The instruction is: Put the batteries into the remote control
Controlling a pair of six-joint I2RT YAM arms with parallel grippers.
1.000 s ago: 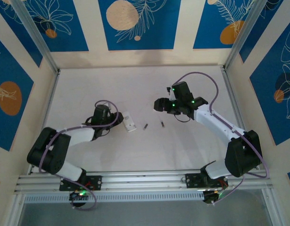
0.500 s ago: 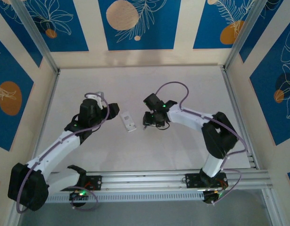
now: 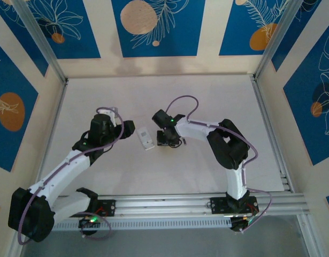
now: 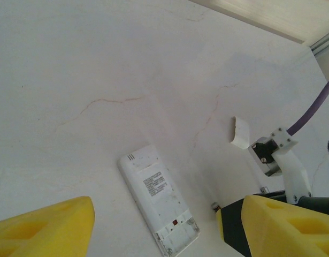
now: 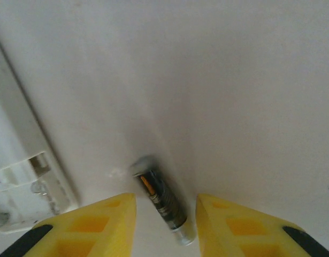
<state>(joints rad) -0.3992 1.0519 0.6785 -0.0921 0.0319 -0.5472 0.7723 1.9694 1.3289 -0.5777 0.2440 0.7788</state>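
1. The left gripper (image 3: pixel 129 126) stands wide open over the table (image 3: pixel 100 91) and holds nothing.
2. The remote control (image 4: pixel 159 198) lies flat on the table just beside that gripper, with its label side up.
3. The right gripper (image 3: pixel 165 142) is narrowed around one battery (image 5: pixel 163 201) that lies on the table. A small gap shows at each side.

Remote (image 4: pixel 159 198) — small white handset, flat on the table (image 3: pixel 217 96), back side up, printed label showing. It lies slanted near mid-table, and the end with a small red spot looks uncovered. One battery (image 5: pixel 163 203) — dark cylinder, orange mark, paler ends — lies flat on the table close beside the remote.
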